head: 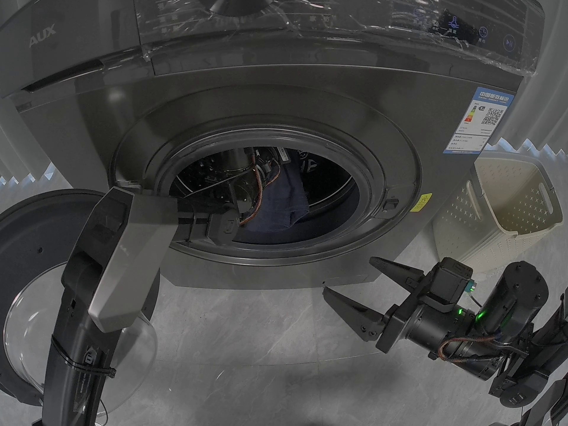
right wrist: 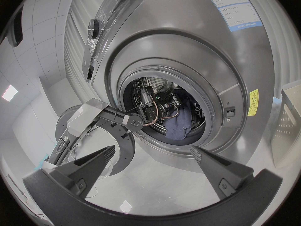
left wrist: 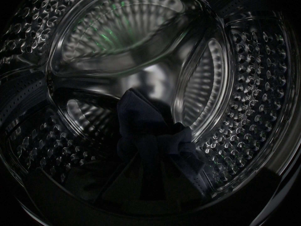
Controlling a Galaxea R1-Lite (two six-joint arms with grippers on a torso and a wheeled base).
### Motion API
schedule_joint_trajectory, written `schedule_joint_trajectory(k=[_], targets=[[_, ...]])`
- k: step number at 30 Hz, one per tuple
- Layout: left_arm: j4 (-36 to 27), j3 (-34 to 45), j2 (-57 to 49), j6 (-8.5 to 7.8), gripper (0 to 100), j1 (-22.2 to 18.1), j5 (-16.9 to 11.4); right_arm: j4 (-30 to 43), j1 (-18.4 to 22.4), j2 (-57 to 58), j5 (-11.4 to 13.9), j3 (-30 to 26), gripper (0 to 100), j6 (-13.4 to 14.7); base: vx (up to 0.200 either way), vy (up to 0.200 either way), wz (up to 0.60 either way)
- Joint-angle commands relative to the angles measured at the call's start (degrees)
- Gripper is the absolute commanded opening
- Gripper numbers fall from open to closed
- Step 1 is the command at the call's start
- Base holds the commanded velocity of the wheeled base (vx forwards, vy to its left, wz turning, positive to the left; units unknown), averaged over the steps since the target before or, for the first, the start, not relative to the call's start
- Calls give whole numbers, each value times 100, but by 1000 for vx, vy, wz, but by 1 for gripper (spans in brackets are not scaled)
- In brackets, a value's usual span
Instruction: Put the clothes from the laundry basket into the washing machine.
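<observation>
Laundry corner, indoor room: front-loading washing machine [head: 284,90] stood on grey tiled floor [head: 248,338]; white laundry basket [head: 515,208] beside it; pleated curtain [head: 553,107] behind.

The grey tiled floor [head: 266,338] carried the washing machine [head: 284,90] at the far side, and the white perforated laundry basket [head: 509,208] stood just beside it on the right.
</observation>
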State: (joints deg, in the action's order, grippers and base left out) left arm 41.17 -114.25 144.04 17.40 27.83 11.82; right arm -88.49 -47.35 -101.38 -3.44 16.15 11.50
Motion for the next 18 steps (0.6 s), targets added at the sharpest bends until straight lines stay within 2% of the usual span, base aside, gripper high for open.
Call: schedule_joint_trajectory(k=[1,2,3,5,8,9,11,13,17,18], targets=[[23,-34,45,1,0,3,13,-1,-2,-22,1,2,100,2,0,0,0],[-21,-34,27,1,0,3,22,-1,-2,-22,1,2,100,2,0,0,0],[-39,-34,18,9,100,3,22,-1,-2,-22,1,2,100,2,0,0,0],[-206,113,-263,9,100,73,30,-1,6,-22,1,2,100,2,0,0,0],[-496,966,-834,1,100,170,-110,-1,6,-22,1,-7,100,2,0,0,0],[-513,1010,-869,1,100,170,-119,-1,6,-22,1,-7,100,2,0,0,0],[-944,1652,-1317,-43,100,170,-506,-1,-2,-22,1,2,100,2,0,0,0],[-1128,1906,-1493,-96,100,170,-638,-1,-2,-22,1,2,100,2,0,0,0],[-1515,2812,-1898,-421,100,205,-1077,-1,6,-14,1,11,100,-7,0,0,0],[-1524,2935,-1898,-483,100,214,-1103,-1,-2,-14,1,11,100,-7,0,0,0]])
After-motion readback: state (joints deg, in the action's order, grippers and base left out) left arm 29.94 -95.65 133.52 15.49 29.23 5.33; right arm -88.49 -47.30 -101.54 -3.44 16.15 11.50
